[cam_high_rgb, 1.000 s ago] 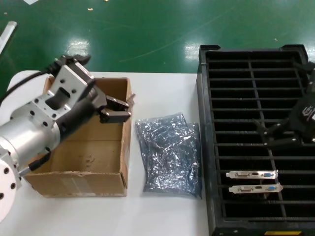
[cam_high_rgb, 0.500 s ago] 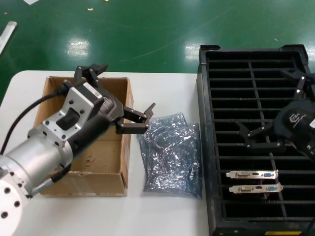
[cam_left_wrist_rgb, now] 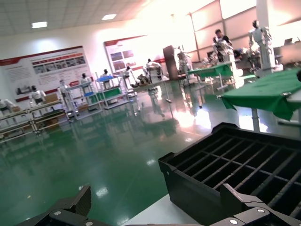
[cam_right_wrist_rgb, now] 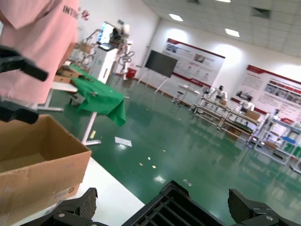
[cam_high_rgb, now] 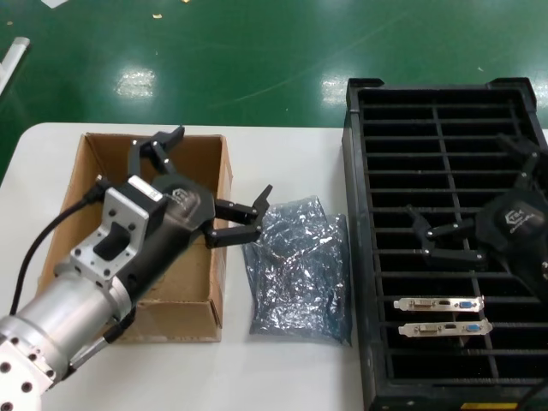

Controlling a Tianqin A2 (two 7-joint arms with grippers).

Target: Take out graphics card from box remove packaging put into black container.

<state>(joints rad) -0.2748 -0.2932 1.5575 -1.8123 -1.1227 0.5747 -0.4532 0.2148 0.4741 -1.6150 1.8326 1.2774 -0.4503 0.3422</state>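
Two graphics cards (cam_high_rgb: pixel 438 303) (cam_high_rgb: pixel 443 327) stand in near slots of the black container (cam_high_rgb: pixel 364 257), silver brackets up. Two crinkly silver bags (cam_high_rgb: pixel 295 265) lie overlapping on the white table between the container and the brown box (cam_high_rgb: pixel 145 312). The visible part of the box's inside looks empty. My left gripper (cam_high_rgb: pixel 220 163) is open, hovering over the box's right wall, one finger (cam_high_rgb: pixel 248 214) reaching over the bags' edge. My right gripper (cam_high_rgb: pixel 461 180) is open and empty above the container's middle rows. The container also shows in the left wrist view (cam_left_wrist_rgb: pixel 225 165) and the right wrist view (cam_right_wrist_rgb: pixel 174 207), the box in the right wrist view (cam_right_wrist_rgb: pixel 37 160).
The table (cam_high_rgb: pixel 282 368) ends at a green floor (cam_high_rgb: pixel 257 51) behind it. The container fills the table's right side. A person in a pink shirt (cam_right_wrist_rgb: pixel 42 42) stands beyond the box in the right wrist view.
My left gripper has swung right from above the box toward the bags, staying open. My right gripper has moved left across the container.
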